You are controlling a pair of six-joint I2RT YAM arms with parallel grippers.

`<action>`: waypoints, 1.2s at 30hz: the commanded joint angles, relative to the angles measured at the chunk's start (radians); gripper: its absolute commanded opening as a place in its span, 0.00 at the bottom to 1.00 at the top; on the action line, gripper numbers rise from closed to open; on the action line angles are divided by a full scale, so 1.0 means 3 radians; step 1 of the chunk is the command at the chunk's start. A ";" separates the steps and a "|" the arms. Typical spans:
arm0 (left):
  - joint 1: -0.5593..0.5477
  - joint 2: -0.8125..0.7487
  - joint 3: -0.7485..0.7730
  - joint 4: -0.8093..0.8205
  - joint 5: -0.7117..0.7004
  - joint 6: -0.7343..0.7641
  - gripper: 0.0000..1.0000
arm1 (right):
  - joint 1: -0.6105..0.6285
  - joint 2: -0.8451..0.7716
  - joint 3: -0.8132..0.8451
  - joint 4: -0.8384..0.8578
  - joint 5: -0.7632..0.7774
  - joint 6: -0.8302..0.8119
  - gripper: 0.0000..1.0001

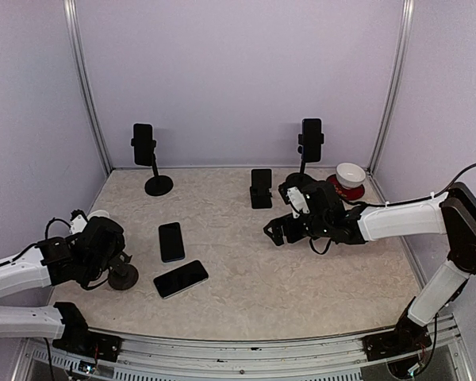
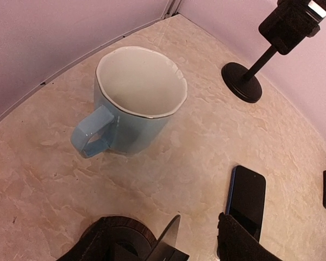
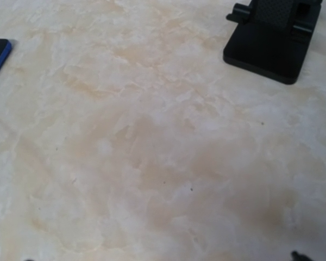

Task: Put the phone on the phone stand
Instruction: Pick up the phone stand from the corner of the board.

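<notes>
Two phones lie flat on the table (image 1: 301, 278), left of centre. The far phone (image 1: 171, 241) lies lengthways; the near phone (image 1: 181, 279) lies at an angle just in front of it, close but apart. Neither is on a stand.

The small stand (image 1: 261, 188) sits at rear centre, well apart from both.

The left gripper (image 1: 119, 262) is low at the left edge, over a round black disc (image 1: 124, 277). It does not grip the disc.

The right gripper (image 1: 274, 232) has its fingers spread wide and holds nothing. It hovers right of the phones, in front of the small stand.

The left pole stand (image 1: 145, 151) and right pole stand (image 1: 310, 143) at the back each clamp a phone.

A blue mug (image 2: 136, 103) sits beyond the left gripper, and a red-and-white bowl (image 1: 350, 178) is in the rear right corner.
</notes>
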 commanded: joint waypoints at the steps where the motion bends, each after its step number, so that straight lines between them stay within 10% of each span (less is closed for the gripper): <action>1: 0.0026 -0.0092 -0.0056 0.0155 0.0055 0.0143 0.56 | 0.0025 0.0009 -0.0039 0.0046 -0.0015 0.0026 1.00; 20: 0.0025 -0.0408 -0.0130 0.0737 0.0252 0.0866 0.00 | 0.0025 0.0065 -0.0012 0.0047 -0.0028 0.0018 1.00; 36: 0.0025 -0.0681 -0.0152 0.1513 0.0998 0.1844 0.00 | 0.0025 -0.0038 -0.0130 0.0324 -0.0575 -0.0059 1.00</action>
